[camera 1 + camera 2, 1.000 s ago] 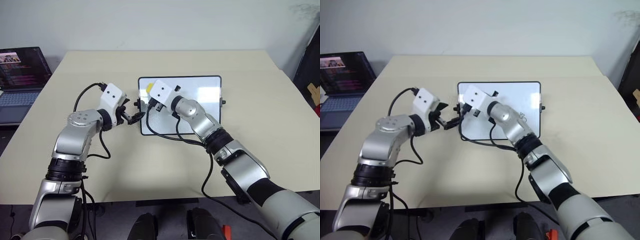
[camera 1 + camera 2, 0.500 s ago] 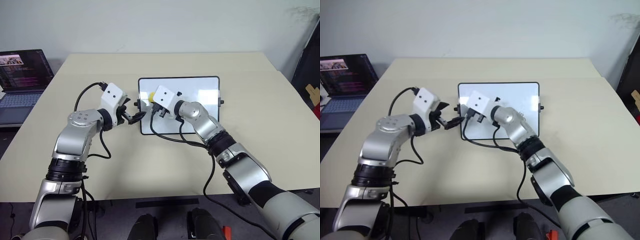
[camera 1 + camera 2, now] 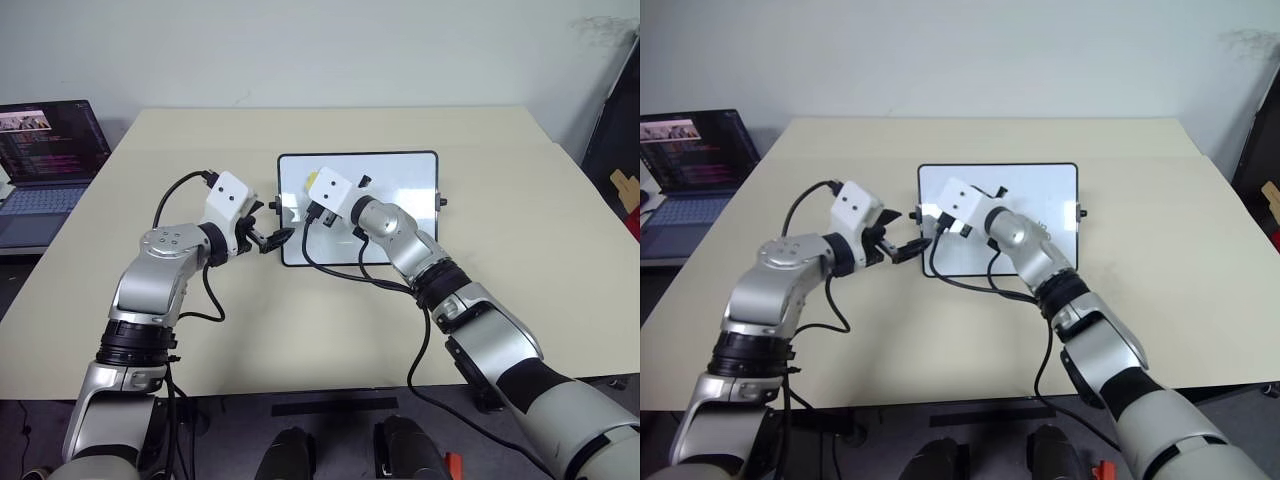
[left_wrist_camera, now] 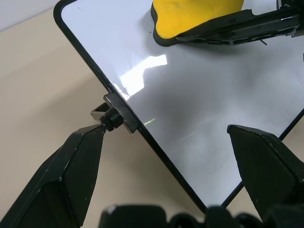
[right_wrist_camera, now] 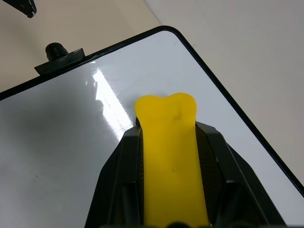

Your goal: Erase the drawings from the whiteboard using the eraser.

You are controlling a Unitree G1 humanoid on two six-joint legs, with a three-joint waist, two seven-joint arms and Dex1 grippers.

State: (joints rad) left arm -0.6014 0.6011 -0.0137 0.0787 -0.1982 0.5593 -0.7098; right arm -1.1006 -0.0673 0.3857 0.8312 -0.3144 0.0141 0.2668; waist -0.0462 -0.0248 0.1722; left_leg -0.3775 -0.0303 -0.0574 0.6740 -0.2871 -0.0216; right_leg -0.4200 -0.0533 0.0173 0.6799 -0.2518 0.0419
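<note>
The whiteboard (image 3: 390, 215) lies flat in the middle of the table. My right gripper (image 5: 171, 156) is shut on the yellow eraser (image 5: 166, 123), which rests on the board near its upper left corner (image 3: 313, 177). My left gripper (image 4: 165, 130) stands open at the board's left edge. One of its fingers (image 4: 71, 175) is above the table beside the small black knob (image 4: 111, 116); the other hangs over the white surface. Of the drawings, one small dark scribble (image 3: 1044, 228) shows beside my right forearm; the arm hides part of the board.
An open laptop (image 3: 45, 150) sits at the table's far left edge. A dark object (image 3: 615, 140) stands beyond the right side of the table. Bare tan tabletop (image 3: 300, 330) surrounds the board.
The eraser in my right gripper sits a touch further right on the board's upper left. My left gripper stays at the left edge. The camera has shifted slightly.
</note>
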